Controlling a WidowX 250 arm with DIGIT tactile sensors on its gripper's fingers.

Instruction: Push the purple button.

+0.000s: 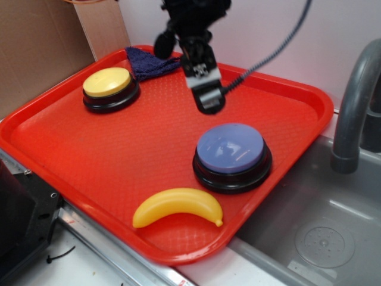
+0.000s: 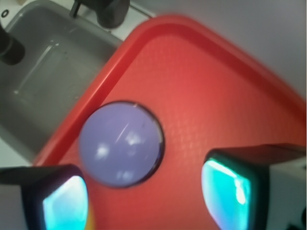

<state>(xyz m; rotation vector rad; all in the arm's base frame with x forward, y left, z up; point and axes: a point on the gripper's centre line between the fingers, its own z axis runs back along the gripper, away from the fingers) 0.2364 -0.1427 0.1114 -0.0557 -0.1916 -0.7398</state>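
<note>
Purple button (image 1: pixel 231 149) sits lower right on the tray (image 1: pixel 71 149); the parted, empty gripper (image 1: pixel 209 101) is higher than it.

The large round lavender plastic dome button (image 1: pixel 230 149) is glossy on a shiny black base. The red plastic tray (image 1: pixel 71 149) has a fine pebbled texture. The yellow plastic banana (image 1: pixel 177 207) looks smooth; the dark blue cloth (image 1: pixel 149 61) nubby; the grey sink (image 1: pixel 309 208) matt.

Purple button (image 2: pixel 121 143) below gripper (image 2: pixel 144 196) fingers (image 2: pixel 64 203)
</note>
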